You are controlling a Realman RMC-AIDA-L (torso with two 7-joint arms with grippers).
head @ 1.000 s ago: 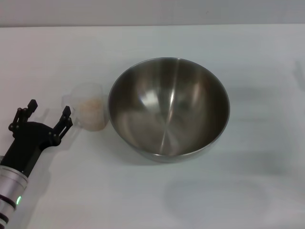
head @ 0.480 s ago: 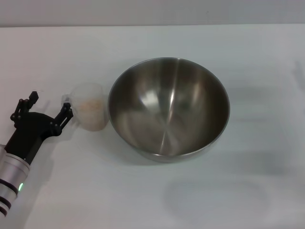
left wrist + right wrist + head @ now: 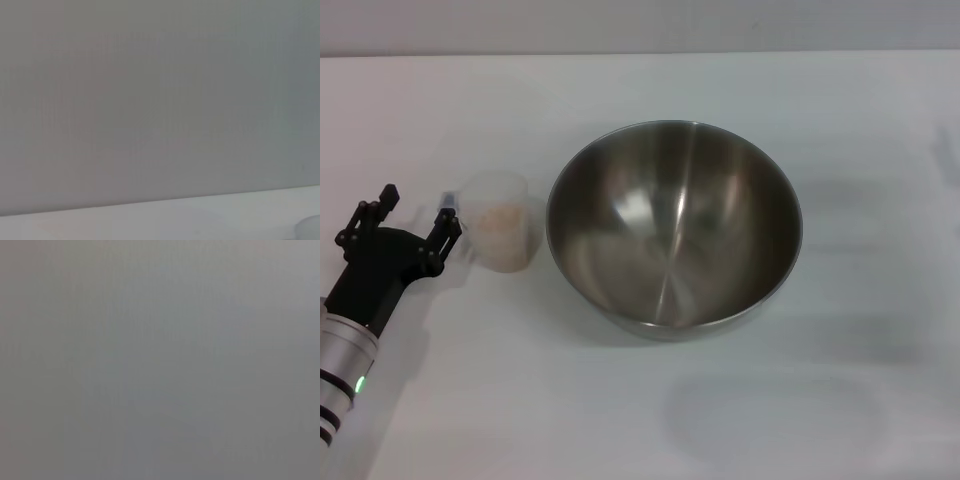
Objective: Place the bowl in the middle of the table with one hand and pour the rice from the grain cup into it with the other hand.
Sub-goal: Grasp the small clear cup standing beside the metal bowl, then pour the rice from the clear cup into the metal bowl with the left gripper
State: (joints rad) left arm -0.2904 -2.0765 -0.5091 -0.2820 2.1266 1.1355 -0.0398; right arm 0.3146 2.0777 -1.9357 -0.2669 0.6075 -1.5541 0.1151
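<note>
The steel bowl (image 3: 673,225) stands empty at the middle of the white table (image 3: 840,400) in the head view. The clear grain cup (image 3: 502,222) stands upright just left of the bowl, almost touching it, with pale rice (image 3: 506,238) in its lower part. My left gripper (image 3: 418,207) is open and low over the table just left of the cup. Its right finger (image 3: 446,226) is close beside the cup's handle side, and nothing is between the fingers. My right gripper is out of view. The wrist views show no task object except the cup's edge at the lower right corner of the left one.
The left arm's silver segment (image 3: 342,365) reaches in from the lower left corner. The table's far edge meets a grey wall (image 3: 640,25) at the back. The left wrist view shows only that wall, a strip of table (image 3: 150,222) and a bit of the cup.
My left gripper has moved forward, away from me, along the cup's left side. Its fingers stand slightly closer together. The bowl has not moved.
</note>
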